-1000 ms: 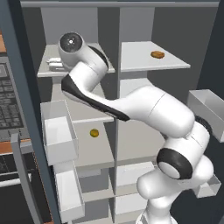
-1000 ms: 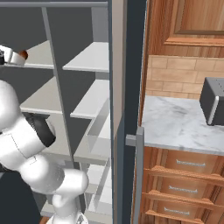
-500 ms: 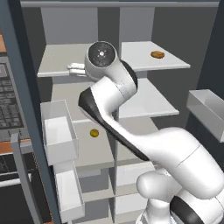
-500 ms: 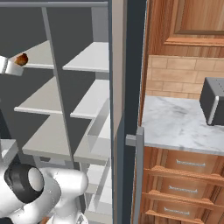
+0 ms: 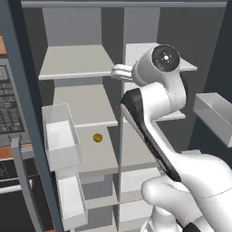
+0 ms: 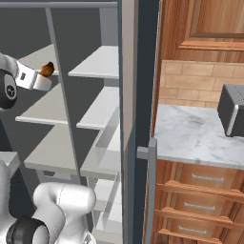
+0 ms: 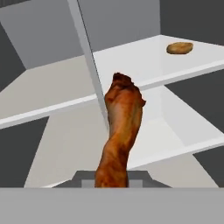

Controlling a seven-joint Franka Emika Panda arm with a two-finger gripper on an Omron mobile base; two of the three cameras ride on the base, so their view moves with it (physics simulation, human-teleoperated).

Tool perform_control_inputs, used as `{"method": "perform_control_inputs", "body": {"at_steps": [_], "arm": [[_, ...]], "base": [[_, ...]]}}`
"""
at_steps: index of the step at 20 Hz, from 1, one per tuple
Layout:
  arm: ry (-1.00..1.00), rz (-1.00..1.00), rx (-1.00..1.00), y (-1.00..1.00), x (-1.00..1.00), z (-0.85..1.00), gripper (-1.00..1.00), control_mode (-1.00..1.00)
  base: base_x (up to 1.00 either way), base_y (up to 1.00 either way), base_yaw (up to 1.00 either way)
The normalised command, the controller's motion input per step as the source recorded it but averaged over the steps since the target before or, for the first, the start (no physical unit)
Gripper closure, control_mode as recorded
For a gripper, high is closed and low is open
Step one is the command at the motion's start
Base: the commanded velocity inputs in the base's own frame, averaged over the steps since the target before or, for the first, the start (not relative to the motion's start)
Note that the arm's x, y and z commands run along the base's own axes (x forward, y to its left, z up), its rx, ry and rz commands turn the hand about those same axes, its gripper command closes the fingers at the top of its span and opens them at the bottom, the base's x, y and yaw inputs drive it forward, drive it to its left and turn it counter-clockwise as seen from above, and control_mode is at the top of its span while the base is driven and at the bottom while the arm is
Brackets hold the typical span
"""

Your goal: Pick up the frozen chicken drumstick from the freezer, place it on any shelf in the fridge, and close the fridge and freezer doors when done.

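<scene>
The reddish-brown chicken drumstick (image 7: 120, 131) rises from between my fingers, thick end up. My gripper (image 6: 42, 77) is shut on the drumstick (image 6: 46, 69) and hangs in front of the centre divider (image 7: 89, 65) at the height of the top shelves. In the left base view the gripper (image 5: 117, 71) pokes out left of the arm's wrist. The freezer's top shelf (image 7: 48, 87) lies left of the divider. The fridge's uppermost shelf (image 7: 140, 57) lies right of it. Both doors stand open.
A tan-orange oval item (image 7: 179, 48) lies on the fridge's top shelf. A yellow ball (image 5: 97, 137) sits on a lower freezer shelf. Clear bins (image 5: 59, 136) hang on the freezer door and a bin (image 5: 215, 111) on the fridge door (image 6: 128, 119). A marble counter (image 6: 190, 133) holds a toaster (image 6: 233, 109).
The arm has swung right from the freezer side toward the centre divider, carrying the drumstick along at top-shelf height.
</scene>
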Motion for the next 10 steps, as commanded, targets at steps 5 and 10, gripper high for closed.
{"method": "perform_control_inputs", "body": {"at_steps": [5, 10], "arm": [[0.01, 0.00, 0.10, -1.00, 0.15, 0.03, 1.00, -1.00], [0.13, 0.01, 0.11, -0.98, 0.76, 0.18, 1.00, -1.00]], "base": [[0.00, 0.00, 0.00], [0.00, 0.00, 0.00]]}}
